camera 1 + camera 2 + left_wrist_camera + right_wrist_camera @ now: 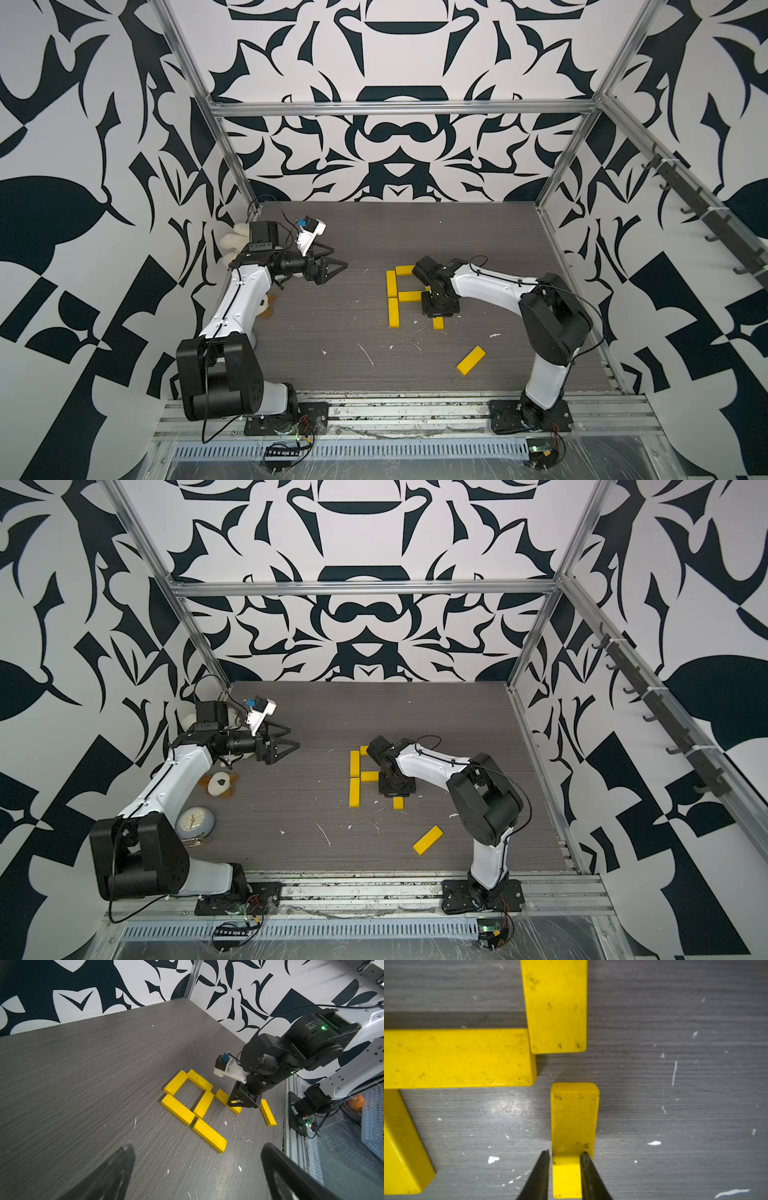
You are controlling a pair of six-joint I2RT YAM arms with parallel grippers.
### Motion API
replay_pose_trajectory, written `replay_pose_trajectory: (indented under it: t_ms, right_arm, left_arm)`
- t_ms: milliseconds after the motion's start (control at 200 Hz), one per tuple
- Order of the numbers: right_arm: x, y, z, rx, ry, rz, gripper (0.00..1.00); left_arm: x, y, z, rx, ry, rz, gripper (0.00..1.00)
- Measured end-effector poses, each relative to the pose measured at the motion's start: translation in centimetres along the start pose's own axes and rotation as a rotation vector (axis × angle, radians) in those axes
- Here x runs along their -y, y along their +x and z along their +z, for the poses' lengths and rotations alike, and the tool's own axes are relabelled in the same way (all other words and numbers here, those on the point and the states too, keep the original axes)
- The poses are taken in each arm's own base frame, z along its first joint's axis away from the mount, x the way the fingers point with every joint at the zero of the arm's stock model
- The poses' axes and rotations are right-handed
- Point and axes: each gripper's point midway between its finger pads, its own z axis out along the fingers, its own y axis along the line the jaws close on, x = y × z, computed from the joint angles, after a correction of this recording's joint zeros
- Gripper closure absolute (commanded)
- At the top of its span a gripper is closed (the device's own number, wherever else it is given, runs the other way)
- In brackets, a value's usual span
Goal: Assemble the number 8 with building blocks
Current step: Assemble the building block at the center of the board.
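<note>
- Now the step in hand is seating the lower right upright (574,1120) of the number 8 (177,1109). The right gripper (566,1154) stands over it, pointing down at the table (332,365).
- Its fingers (537,1176) flank the block's two long sides near the end closest to the robot. A dark sliver shows at one tip, so I cannot tell whether they pinch it or only stand beside it.
- The block lies flat, its long axis running from the front rail (395,409) toward the back wall (399,145), parallel to the upper right upright (554,1005).
- Its far end points at that upright but is apart from it. It also sits a little outboard, away from the middle crossbar (456,1057), near that bar's corner without touching.
- To do this well, I judge it needs a small shift inward and toward the back wall until its sides line up with the upright beyond it, square all the way.
- The release should be a clean spread and then a straight lift, since any sideways drag would likely skew the block or bump the crossbar.
- Six building blocks appear to be in the figure. The loose bar (471,360) lies flat on a diagonal, well apart from it toward the front right, and looks meant for the bottom crosswise place.
- The left gripper (340,258) hovers off to the left, its fingers spread wide and holding nothing.
</note>
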Motion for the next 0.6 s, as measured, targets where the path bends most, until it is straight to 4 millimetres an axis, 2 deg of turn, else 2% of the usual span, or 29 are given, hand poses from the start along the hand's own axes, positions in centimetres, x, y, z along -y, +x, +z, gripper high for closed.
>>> replay_pose_trajectory:
  t_ms: [40, 105, 320, 600]
  right_arm:
    - [0.07, 0.00, 0.00, 0.000, 0.004, 0.001, 0.52]
    - [0.17, 0.04, 0.00, -0.001, 0.008, 0.000, 0.51]
    - [0.26, 0.09, 0.00, -0.002, 0.013, -0.006, 0.60]
    - [0.30, 0.12, 0.16, -0.004, 0.016, -0.004, 0.61]
  left_arm:
    - [0.00, -0.01, 0.00, 0.000, 0.000, 0.000, 0.01]
    - [0.00, 0.00, 0.00, 0.000, 0.000, 0.000, 0.00]
    - [0.01, 0.00, 0.00, 0.000, 0.000, 0.000, 0.01]
    - [0.01, 0.00, 0.00, 0.000, 0.000, 0.000, 0.01]
